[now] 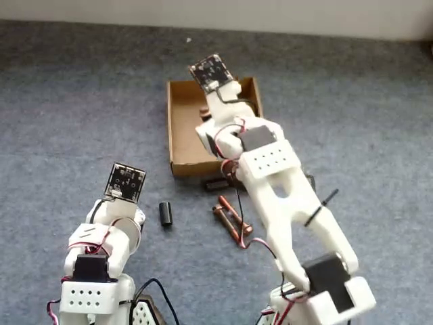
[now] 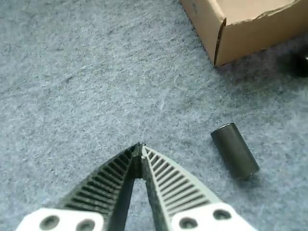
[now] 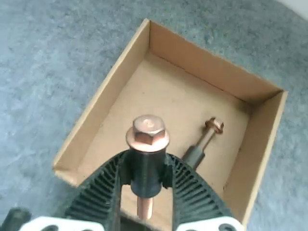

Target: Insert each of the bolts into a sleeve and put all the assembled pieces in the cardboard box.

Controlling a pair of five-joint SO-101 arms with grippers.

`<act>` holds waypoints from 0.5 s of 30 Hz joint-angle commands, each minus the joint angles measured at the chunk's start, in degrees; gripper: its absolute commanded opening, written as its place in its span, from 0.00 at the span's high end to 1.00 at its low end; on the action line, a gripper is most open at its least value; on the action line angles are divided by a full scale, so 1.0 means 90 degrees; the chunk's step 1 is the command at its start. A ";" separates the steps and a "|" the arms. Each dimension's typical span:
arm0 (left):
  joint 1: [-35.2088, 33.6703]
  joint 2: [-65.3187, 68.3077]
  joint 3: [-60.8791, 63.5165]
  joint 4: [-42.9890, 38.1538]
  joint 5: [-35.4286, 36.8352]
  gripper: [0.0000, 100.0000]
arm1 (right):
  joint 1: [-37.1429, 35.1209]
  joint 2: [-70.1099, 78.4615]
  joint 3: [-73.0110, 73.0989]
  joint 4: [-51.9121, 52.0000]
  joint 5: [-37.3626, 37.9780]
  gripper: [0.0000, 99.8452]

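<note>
We see the right tool [image 3: 144, 166] clamped on a sleeved bolt [image 3: 146, 144] above the cardboard box [image 3: 105, 103], upper centre of the high view, apparently to drop it beside a finished piece [image 3: 202, 144]. The left tool [image 2: 140, 156], jaws together, hangs near a loose sleeve [image 2: 235, 150].

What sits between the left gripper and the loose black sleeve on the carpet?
Bare carpet. In the left wrist view, the shut left gripper and the black sleeve lie apart, with nothing on the grey stretch between them.
</note>
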 commanded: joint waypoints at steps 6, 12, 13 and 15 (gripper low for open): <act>-0.0054 -0.0034 -0.0024 -0.0117 -0.0098 0.99 | 0.0063 0.1050 -0.0630 -0.1548 0.0039 0.99; -0.0054 -0.0034 -0.0024 -0.0117 -0.0098 0.99 | 0.0142 0.1910 -0.0669 -0.1714 0.0049 0.99; -0.0054 -0.0034 -0.0024 -0.0117 -0.0098 0.99 | 0.0181 0.1998 -0.0669 -0.1705 0.0049 0.99; -0.0044 -0.0034 -0.0024 -0.0117 -0.0098 0.99 | 0.0220 0.2046 -0.0669 -0.1695 0.0039 0.96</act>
